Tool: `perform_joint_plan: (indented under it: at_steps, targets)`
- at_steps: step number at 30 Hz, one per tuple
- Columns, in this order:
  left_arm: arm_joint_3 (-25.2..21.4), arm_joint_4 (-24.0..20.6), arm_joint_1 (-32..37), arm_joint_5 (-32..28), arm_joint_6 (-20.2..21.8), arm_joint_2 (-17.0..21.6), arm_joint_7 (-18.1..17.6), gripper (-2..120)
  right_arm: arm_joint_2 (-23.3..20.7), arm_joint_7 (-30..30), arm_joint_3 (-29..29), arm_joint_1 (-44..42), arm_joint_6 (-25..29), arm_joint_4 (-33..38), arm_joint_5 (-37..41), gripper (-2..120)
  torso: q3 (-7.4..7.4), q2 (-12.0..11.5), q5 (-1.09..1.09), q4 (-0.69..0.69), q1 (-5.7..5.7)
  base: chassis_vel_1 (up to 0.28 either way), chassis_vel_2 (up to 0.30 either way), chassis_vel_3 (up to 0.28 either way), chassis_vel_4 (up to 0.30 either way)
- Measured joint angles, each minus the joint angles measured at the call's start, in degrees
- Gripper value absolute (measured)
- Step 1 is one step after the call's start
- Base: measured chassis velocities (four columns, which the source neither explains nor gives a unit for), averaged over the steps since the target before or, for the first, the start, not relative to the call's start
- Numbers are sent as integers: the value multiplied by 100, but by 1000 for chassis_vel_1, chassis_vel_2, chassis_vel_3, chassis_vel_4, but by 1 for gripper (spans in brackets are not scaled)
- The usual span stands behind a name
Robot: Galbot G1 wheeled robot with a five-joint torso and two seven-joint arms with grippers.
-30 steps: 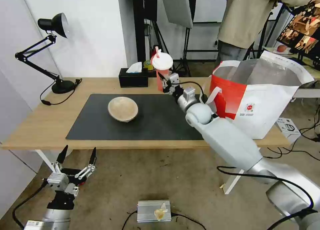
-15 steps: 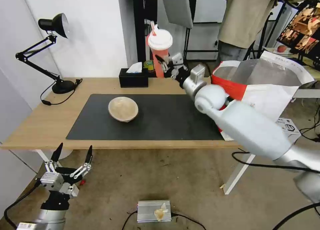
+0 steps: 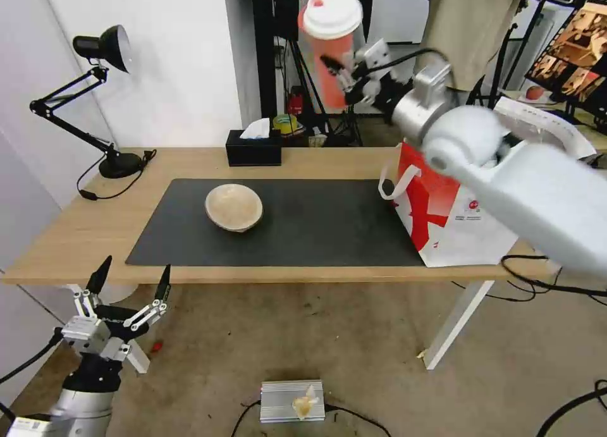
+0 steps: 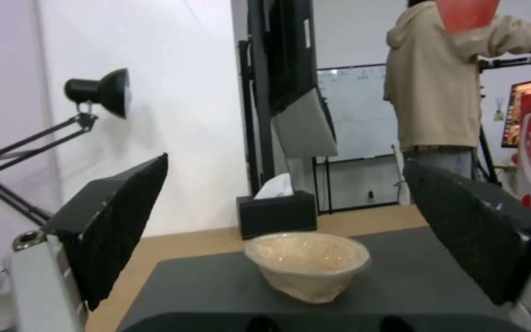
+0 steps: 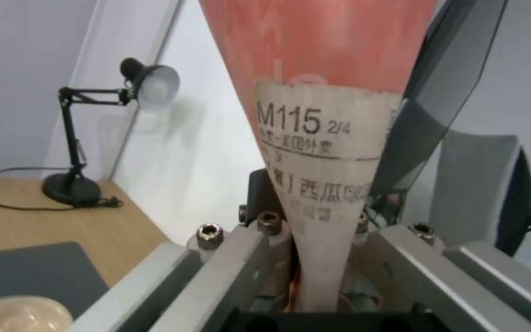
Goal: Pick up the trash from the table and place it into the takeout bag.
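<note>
The red cup [image 3: 331, 45] with its white lid [image 3: 332, 13] is high in the air, well above the table [image 3: 190, 162] and over its far edge, a little left of the bag [image 3: 455, 209]. It leans slightly, with the lid uppermost. The right gripper [image 3: 344, 76] clamps it around the lower part of its body, its fingers closed against the red wall. In the right wrist view the cup [image 5: 321, 69] fills the space between the fingers, and a paper label [image 5: 324, 152] printed "M115" faces the camera.

The beige bowl [image 3: 233, 207] sits upright on the dark mat [image 3: 303, 228], left of the mat's middle, well apart from the cup and the bag. In the left wrist view the bowl [image 4: 307, 265] lies ahead, between the two dark fingers [image 4: 121, 216].

The bag stands at the right end of the table, just beside the right edge of the mat, with a white strap handle [image 3: 398, 178] hanging on its left side. The right arm passes in front of its top.

The left gripper [image 3: 126, 298] is raised in front of the table's near edge on the left, higher than the table top, with its fingers spread wide and nothing between them.

At the far edge of the table stand a black tissue box [image 3: 253, 149] and, at the far left, a black desk lamp [image 3: 101, 95].
</note>
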Motion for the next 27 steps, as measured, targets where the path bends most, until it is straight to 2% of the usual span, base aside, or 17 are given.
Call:
perform_joint_plan:
  at_steps: [1,6,12,16,27]
  targets:
    - [0,0,0,0,0,0,0,100,0,0,0,0,0,0,0,3,0,0,0,0,0,0,0,0,0]
    - [55,59,-115,-104,7,300,7,100,-739,-351,-223,468,-13,165,210,3,0,0,-1,0,0,0,0,0,0]
    - [116,101,-176,-139,9,355,8,100,-1190,-567,-280,520,10,232,164,3,0,0,0,0,0,0,0,0,0]
    - [184,127,-235,-142,9,368,9,100,-1580,-977,-283,500,52,254,-155,3,0,0,-1,0,0,0,0,0,0]
    - [276,164,-363,-184,11,418,9,100,-2182,-1795,-240,354,237,69,-965,3,0,0,-1,0,0,0,0,0,0]
